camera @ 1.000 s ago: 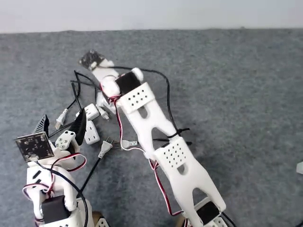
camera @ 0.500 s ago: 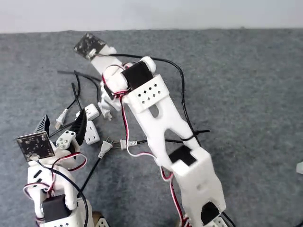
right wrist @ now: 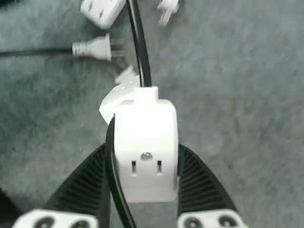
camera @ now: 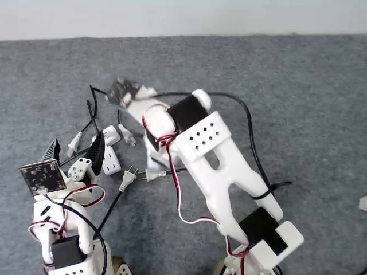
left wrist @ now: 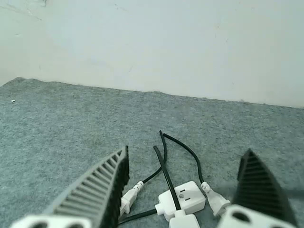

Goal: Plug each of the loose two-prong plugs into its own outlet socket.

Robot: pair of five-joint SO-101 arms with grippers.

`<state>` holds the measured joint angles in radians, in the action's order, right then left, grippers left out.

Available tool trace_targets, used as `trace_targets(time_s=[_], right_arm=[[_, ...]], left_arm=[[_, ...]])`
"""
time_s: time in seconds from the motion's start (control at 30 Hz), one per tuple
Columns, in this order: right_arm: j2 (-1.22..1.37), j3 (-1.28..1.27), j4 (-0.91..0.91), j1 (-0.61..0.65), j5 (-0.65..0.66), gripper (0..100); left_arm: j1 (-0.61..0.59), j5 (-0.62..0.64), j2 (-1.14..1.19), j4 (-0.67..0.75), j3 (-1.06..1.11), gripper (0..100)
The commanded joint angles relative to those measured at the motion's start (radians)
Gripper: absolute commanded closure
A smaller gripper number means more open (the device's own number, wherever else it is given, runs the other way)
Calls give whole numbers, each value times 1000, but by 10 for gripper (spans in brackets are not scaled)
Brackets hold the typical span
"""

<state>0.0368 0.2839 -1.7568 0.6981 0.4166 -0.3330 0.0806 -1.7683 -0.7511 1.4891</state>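
Observation:
My right gripper [right wrist: 143, 142] is shut on a white outlet socket [right wrist: 145, 156] with a black cord running off its far end. Its slots face the wrist camera. Beyond it on the carpet lie a loose two-prong plug [right wrist: 92, 47], another socket [right wrist: 100, 10] and a second plug [right wrist: 166, 9]. In the high view, two sockets [camera: 112, 136] [camera: 110, 160] and loose plugs [camera: 73, 144] [camera: 127, 179] [camera: 126, 134] lie left of centre. My left gripper [camera: 73, 150] stands open beside them. Past the left gripper [left wrist: 186, 153] lie a socket [left wrist: 183, 199] and two plugs [left wrist: 128, 202] [left wrist: 213, 199].
The right arm [camera: 212, 154] stretches diagonally across the grey carpet from the near right, above the tangle of black cords [camera: 92, 109]. A pale wall [left wrist: 190, 42] closes the far side. Open carpet lies to the right and at the back.
The right arm has swung rightward and pulled its wrist back toward me, its gripper rising. The left arm, the sockets and the plugs on the carpet have stayed put.

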Motion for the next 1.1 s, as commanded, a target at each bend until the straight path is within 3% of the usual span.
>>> trace_targets(time_s=[0.0,0.17,0.4,0.7,1.07], right_arm=[[-71,-63,-24,-25,11,990],[-64,-77,-42,-45,12,959],[-64,-242,-38,-45,15,625],[-107,-181,-28,-33,11,671],[31,-338,262,16,12,673]], left_arm=[[3,-12,-6,29,-10,641],[3,-12,-6,28,-10,641],[3,-12,-5,28,-10,641],[5,-12,-3,28,-10,641],[2,-12,-5,28,-10,641]])
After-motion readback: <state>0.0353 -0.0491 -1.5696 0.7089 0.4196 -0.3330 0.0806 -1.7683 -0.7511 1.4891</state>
